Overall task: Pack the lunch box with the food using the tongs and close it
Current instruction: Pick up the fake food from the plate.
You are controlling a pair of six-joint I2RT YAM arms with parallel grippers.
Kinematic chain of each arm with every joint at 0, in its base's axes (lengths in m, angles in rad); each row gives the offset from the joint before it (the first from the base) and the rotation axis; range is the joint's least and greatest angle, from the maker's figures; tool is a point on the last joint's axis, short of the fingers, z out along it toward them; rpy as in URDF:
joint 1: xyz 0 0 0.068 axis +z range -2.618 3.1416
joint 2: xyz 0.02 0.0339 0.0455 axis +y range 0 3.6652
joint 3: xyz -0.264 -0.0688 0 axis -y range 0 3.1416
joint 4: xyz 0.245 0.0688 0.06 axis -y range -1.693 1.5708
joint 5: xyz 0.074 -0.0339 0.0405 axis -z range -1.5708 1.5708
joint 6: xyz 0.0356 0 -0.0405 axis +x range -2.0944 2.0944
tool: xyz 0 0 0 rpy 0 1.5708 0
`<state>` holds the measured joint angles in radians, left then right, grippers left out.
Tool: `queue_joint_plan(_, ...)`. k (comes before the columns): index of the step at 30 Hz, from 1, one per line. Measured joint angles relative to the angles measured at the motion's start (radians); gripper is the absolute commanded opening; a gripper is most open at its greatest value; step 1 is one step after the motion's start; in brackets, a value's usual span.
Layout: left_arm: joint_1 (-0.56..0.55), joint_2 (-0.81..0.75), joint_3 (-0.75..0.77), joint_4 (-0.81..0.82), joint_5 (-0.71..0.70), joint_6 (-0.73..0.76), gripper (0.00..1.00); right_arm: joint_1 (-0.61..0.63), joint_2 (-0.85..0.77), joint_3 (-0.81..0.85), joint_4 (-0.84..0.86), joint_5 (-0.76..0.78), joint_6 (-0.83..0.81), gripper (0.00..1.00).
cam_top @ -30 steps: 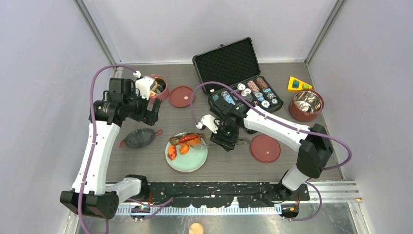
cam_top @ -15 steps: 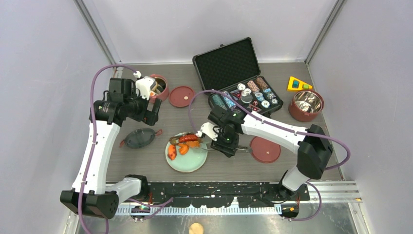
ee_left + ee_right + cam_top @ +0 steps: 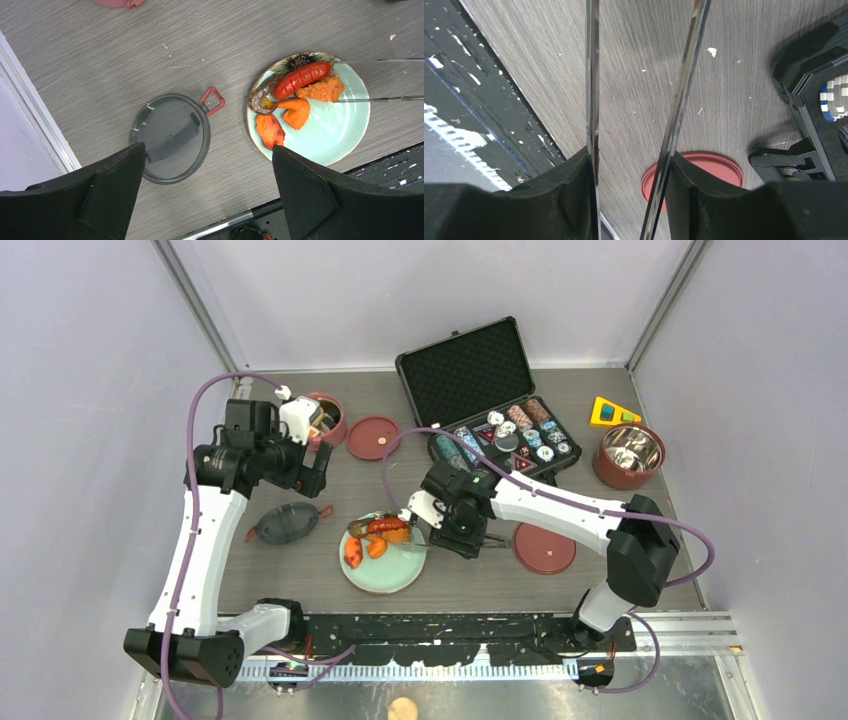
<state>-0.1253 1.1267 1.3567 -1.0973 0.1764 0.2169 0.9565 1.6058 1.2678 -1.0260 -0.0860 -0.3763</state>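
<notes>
- tongs (image 3: 681, 95) pinched by the fingers of the right gripper (image 3: 629, 167), arms apart; tips over the pale green plate (image 3: 345, 135), straddling the orange food (image 3: 320, 89)
- step in hand: gripping a piece; next, squeeze gently, lift, carry to the lunch box (image 3: 335, 430) at back-left
- left gripper (image 3: 207, 160) spread wide, empty
</notes>
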Motion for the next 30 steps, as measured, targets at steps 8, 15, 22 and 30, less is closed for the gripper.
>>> queue_joint_plan(8,0.000,0.003,0.000,0.000,0.000,0.000,1.00,0.011,0.024,0.004,0.011,0.017,0.014,0.53)
queue_joint_plan(15,0.000,0.009,0.000,0.000,0.000,0.000,1.00,0.036,0.024,0.020,0.012,0.021,0.015,0.46)
queue_joint_plan(22,0.000,0.014,0.000,0.000,0.000,0.000,1.00,0.048,0.024,0.021,0.006,0.020,0.013,0.36)
queue_joint_plan(30,0.000,0.019,0.000,0.000,0.004,0.000,1.00,0.050,-0.009,0.017,-0.021,0.022,0.012,0.24)
